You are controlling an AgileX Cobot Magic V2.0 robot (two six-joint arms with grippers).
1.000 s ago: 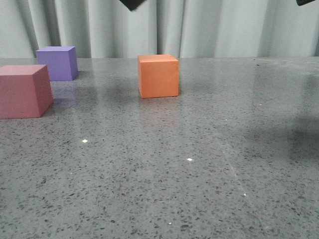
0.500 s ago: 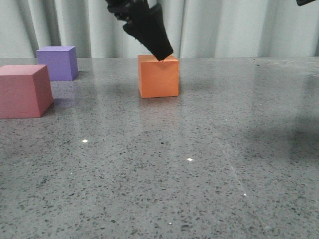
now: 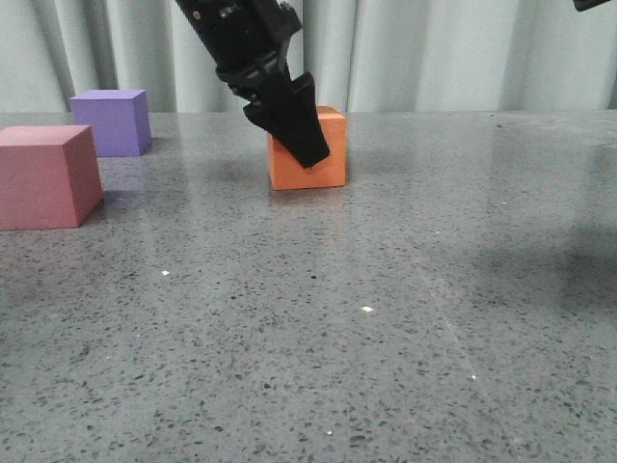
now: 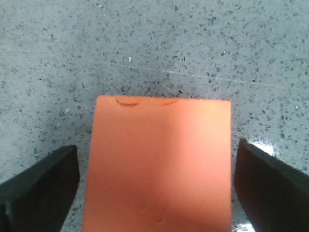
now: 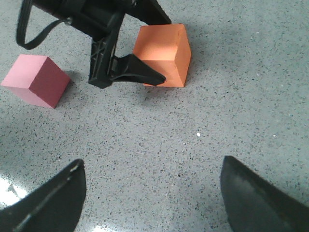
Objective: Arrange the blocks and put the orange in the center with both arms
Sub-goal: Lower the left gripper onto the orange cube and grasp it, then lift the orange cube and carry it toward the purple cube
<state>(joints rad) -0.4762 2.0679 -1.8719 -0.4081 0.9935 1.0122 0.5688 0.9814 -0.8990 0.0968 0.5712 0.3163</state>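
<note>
The orange cube (image 3: 330,159) sits on the grey speckled table, mid-back. My left gripper (image 3: 308,145) is lowered around it, open. In the left wrist view the cube (image 4: 159,164) lies between the two fingers (image 4: 41,188), with a thin gap on each side. The pink cube (image 3: 43,176) stands at the left, and the purple cube (image 3: 114,121) behind it. My right gripper (image 5: 153,162) is open and empty, high above the table. Only a sliver of it (image 3: 593,4) shows at the top right. From there I see the orange cube (image 5: 179,58) and the pink cube (image 5: 36,79).
A pale curtain (image 3: 434,53) hangs behind the table's back edge. The left arm (image 5: 104,48) reaches over the table to the orange cube. Grey tabletop (image 3: 386,318) stretches in front and to the right of the orange cube.
My left gripper has come down from the top of the view to straddle the orange cube. The cubes and the right gripper have not moved.
</note>
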